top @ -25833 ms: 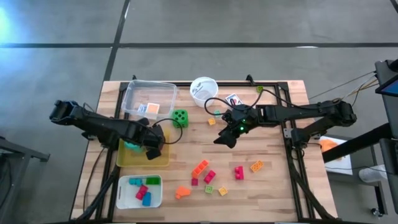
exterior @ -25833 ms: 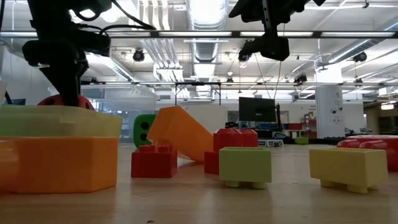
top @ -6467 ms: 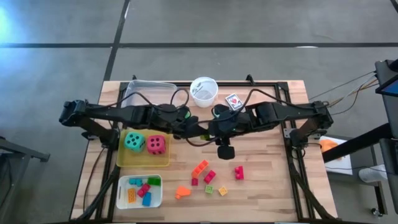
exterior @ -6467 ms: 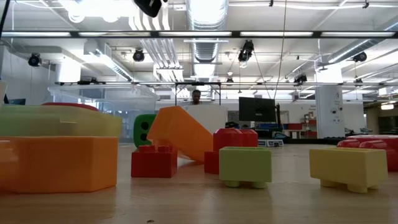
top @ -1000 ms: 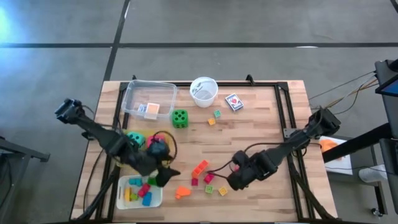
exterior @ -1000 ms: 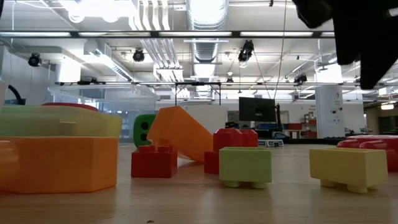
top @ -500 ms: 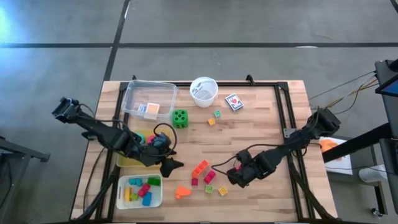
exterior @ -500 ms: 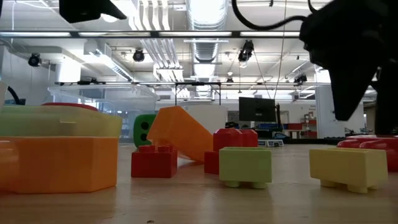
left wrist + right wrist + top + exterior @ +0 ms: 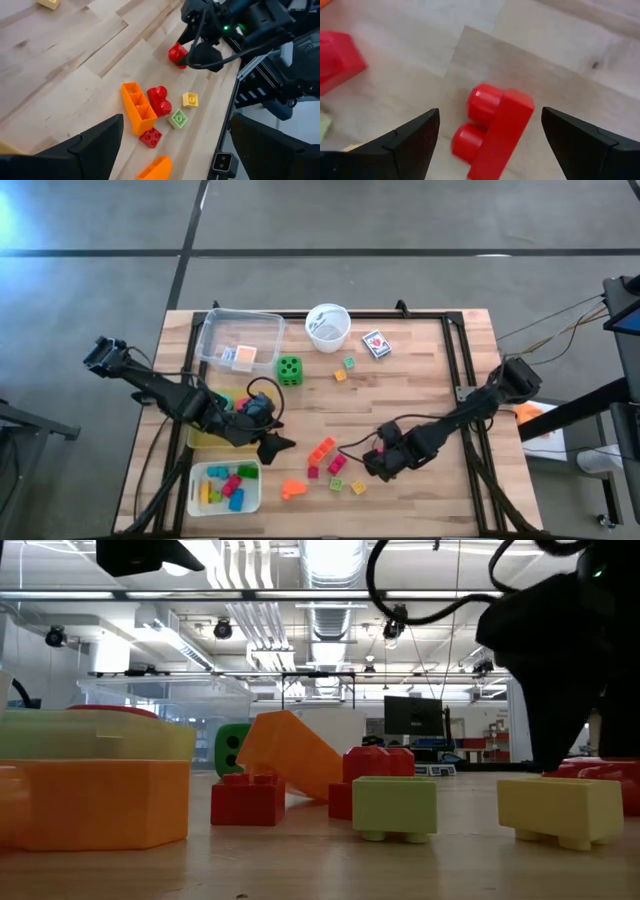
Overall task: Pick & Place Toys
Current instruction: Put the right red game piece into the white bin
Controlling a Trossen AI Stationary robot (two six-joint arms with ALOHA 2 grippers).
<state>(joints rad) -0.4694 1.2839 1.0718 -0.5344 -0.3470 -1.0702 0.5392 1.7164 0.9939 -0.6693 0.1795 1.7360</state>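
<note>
Beside the cup (image 9: pixel 327 326), card pack (image 9: pixel 376 343), print unreadable

The light butcher-block wooden table (image 9: pixel 420 410) has a black metal frame (image 9: pixel 455 370) along its far and right edges, and stands on a grey concrete floor (image 9: pixel 400 220) crossed by dark seam lines. Seen from table height, the room is a big open industrial space — white ceiling w/ long fluorescent strip lights (image 9: pixel 330 595), exposed silver ducts (image 9: pixel 335 630), a white column (image 9: pixel 522 720) at right, and a dark monitor (image 9: pixel 413 718) in the background.
</note>
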